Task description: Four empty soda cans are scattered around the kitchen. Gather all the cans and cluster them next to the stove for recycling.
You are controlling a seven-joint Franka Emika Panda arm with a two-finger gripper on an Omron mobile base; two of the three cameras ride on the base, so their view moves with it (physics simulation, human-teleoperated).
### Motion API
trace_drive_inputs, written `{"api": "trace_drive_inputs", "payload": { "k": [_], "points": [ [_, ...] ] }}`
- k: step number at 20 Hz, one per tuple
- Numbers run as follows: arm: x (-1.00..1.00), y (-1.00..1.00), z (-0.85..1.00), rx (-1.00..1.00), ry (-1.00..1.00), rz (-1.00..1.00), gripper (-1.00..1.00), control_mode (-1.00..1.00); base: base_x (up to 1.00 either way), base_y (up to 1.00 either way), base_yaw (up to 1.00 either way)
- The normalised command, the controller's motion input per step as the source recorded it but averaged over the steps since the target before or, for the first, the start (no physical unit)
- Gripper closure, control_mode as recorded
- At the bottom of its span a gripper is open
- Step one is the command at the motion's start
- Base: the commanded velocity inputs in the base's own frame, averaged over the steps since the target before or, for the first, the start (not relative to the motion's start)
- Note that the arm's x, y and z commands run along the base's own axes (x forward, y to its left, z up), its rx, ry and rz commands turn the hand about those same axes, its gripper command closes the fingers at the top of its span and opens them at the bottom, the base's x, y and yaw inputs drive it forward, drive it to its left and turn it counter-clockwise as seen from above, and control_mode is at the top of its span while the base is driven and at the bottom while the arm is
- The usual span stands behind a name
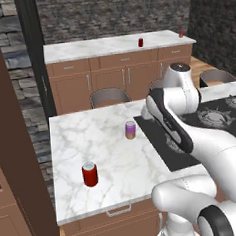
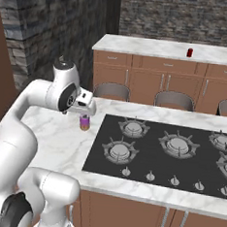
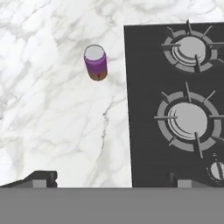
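Purple soda can (image 1: 130,130) is standing upright on the marble island counter (image 1: 92,152), just beside the stove (image 2: 170,154) at its left edge. Red soda can (image 1: 90,174) is sitting well apart from the stove. Gripper (image 3: 111,181) is hanging above with jaws spread wide, gripping nothing.

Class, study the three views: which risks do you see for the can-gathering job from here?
1. The open claw hangs above the upright purple can beside the stove; a careless sweep might topple it.
2. Two red cans sit on the far counter, probably requiring driving.
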Motion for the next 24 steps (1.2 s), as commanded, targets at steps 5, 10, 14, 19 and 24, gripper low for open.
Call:
{"api": "trace_drive_inputs", "payload": {
  "k": [5,10,14,19,24],
  "points": [
    [-0.41,-0.09,0.13,0.00,0.00,0.00,-1.00,-1.00,0.00,0.00,0.00],
    [-0.48,-0.18,0.10,0.00,0.00,0.03,-1.00,-1.00,0.00,0.00,0.00],
    [-0.10,-0.08,0.01,0.00,0.00,0.01,-1.00,1.00,-0.28,-0.42,0.03],
    [0.00,0.00,0.00,0.00,0.00,0.00,-1.00,1.00,-0.39,-0.96,0.08],
    [0.00,0.00,0.00,0.00,0.00,0.00,-1.00,1.00,-0.24,-1.00,0.00]
  ]
}}
